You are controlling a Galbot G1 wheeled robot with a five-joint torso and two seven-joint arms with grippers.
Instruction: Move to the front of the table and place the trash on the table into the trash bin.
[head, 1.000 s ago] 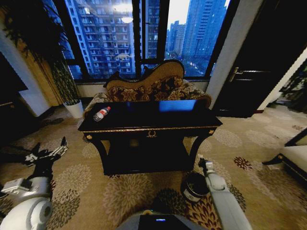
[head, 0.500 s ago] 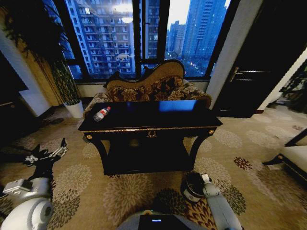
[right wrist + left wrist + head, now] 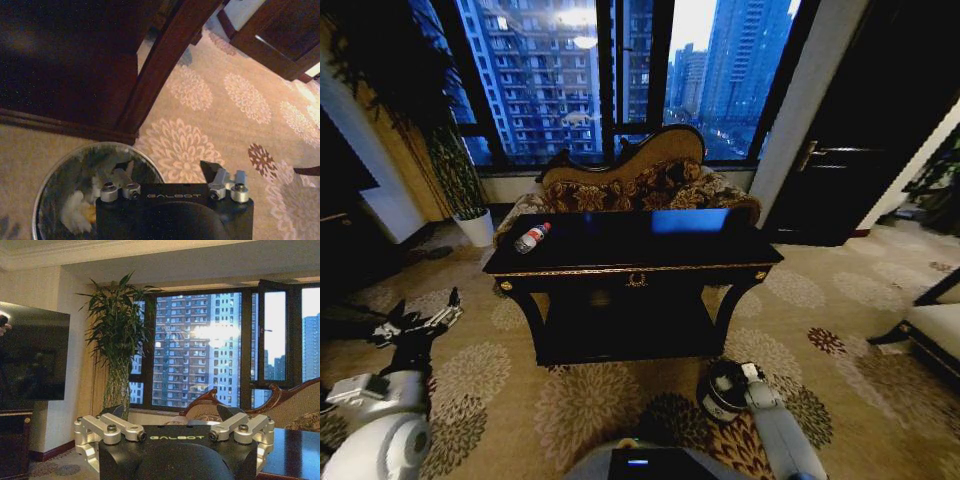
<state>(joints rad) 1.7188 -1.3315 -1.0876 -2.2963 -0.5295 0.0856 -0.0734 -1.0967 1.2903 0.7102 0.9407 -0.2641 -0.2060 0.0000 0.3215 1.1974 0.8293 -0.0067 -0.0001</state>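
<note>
- The right pincer (image 3: 744,372) has dropped over the last second from up beside the bench leg to sit right over the rim of the trash bin (image 3: 723,392), and in the last half-second it has barely moved.
- In the right wrist view its fingers (image 3: 212,172) stand apart with nothing between them, one over the bin's mouth, the other out over the carpet (image 3: 235,125).
- Inside the bin (image 3: 60,175) lie pale crumpled scraps (image 3: 75,217) and what looks like an orange bit (image 3: 90,214), though the liner's glare makes that hard to confirm.
- The likely reading: one delivery is done, and the small pieces are already in.
- The bottle (image 3: 532,237) is the item left: clear, red-labelled, red-capped, lying on its side at the far left corner of the bench (image 3: 640,268), close to the edge.
- The glossy black bench top around it otherwise looks bare, with window light reflected in it.
- The left pincer (image 3: 420,322) is held level, higher than the bench top, on the robot's left, well apart from the bench, fingers (image 3: 120,427) spread and holding nothing.
</note>
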